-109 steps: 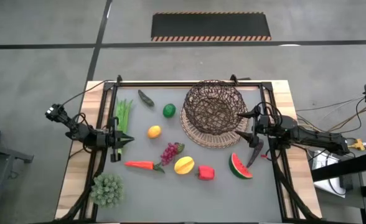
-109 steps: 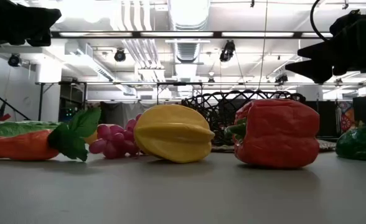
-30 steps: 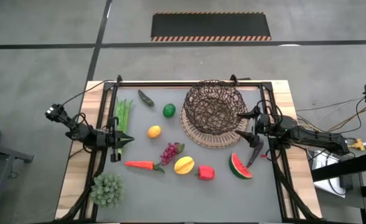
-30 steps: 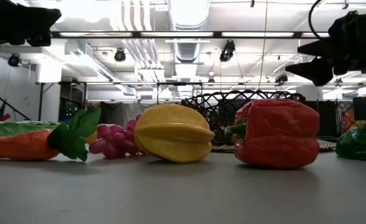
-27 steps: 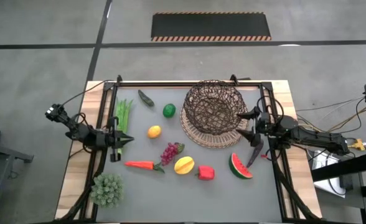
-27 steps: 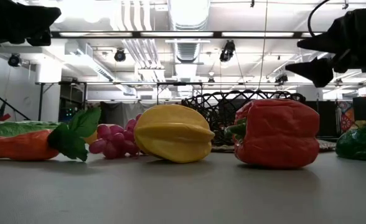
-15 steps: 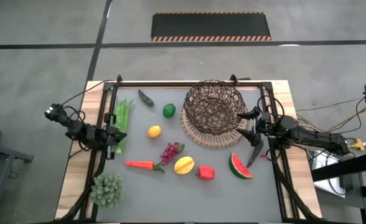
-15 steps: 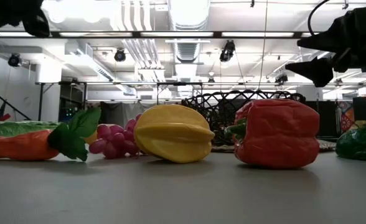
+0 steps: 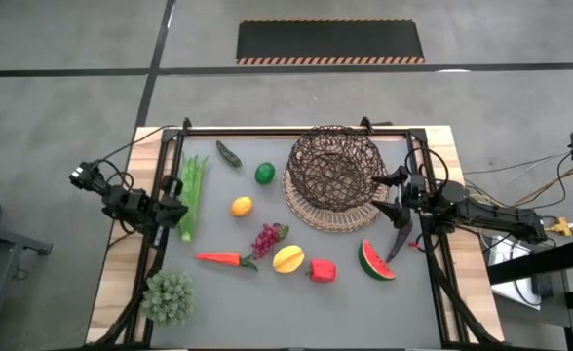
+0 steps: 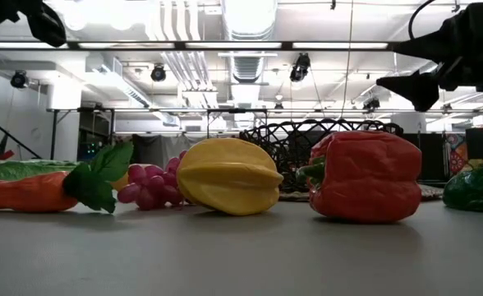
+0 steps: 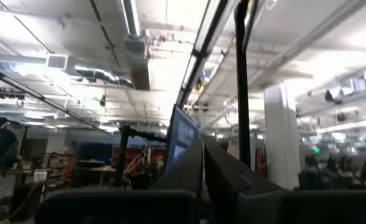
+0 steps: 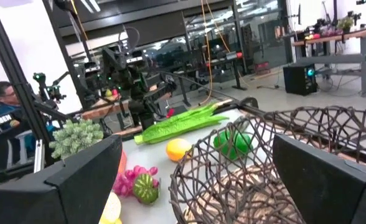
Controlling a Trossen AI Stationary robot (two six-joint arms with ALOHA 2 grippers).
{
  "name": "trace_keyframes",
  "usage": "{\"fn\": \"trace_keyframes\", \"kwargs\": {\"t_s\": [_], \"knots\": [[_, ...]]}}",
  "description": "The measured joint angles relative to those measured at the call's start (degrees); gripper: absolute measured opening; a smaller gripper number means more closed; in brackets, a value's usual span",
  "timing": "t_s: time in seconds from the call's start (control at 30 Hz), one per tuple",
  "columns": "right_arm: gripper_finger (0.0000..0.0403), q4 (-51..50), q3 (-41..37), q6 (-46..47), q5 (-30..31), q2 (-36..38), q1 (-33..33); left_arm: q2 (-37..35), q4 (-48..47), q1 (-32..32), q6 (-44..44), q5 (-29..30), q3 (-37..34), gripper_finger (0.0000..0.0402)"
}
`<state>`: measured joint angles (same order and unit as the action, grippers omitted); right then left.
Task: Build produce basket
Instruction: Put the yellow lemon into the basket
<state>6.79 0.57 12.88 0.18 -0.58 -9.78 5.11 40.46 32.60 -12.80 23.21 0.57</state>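
Note:
The basket (image 9: 335,175) stands at the table's far right with nothing in it that I can see. The produce lies on the grey mat: green beans (image 9: 191,190), chili (image 9: 228,153), lime (image 9: 264,174), orange (image 9: 241,206), grapes (image 9: 269,237), carrot (image 9: 223,258), star fruit (image 9: 287,258), red pepper (image 9: 322,270), watermelon slice (image 9: 376,260). My left gripper (image 9: 176,209) is shut beside the beans at the left edge and tipped upward (image 11: 203,146). My right gripper (image 9: 394,198) stands open at the basket's right side, level, facing the basket (image 12: 195,149).
A pale green leafy clump (image 9: 168,297) sits at the near left corner. A dark long piece (image 9: 396,242) lies under the right arm, beside the watermelon slice. A black frame rail (image 9: 296,130) runs around the mat. There is bare mat along the near edge.
My left gripper has drawn back toward the table's left edge, risen a little, rolled and tipped its shut fingers upward, so it now points at the ceiling. The produce and the basket lie as before.

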Motion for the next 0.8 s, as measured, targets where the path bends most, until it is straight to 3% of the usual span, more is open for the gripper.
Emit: {"fn": "trace_keyframes", "kwargs": {"t_s": [0.13, 0.3, 0.43, 0.6, 0.8], "knots": [[0.0396, -0.1, 0.0, 0.0, 0.4, 0.0, 0.0, 0.8, 3.6, 0.0, -3.8, 4.1, 0.1, 0.0], [0.0396, -0.1, 0.0, 0.0, 2.8, 0.0, 0.0, 2.9, 6.0, -0.1, -7.6, 14.4, 1.5, 0.0], [0.0396, -0.1, 0.0, 0.0, 10.7, 0.0, 0.0, 6.4, 5.9, -0.1, -6.5, 22.1, 4.0, 0.0], [0.0396, -0.1, 0.0, 0.0, 20.2, 0.0, 0.0, 12.9, 5.9, -0.2, -1.9, 26.9, 7.5, 0.0], [0.0396, -0.1, 0.0, 0.0, 20.7, 0.0, 0.0, 24.1, 5.6, -0.3, 3.4, 31.9, 11.7, 0.0]]}}
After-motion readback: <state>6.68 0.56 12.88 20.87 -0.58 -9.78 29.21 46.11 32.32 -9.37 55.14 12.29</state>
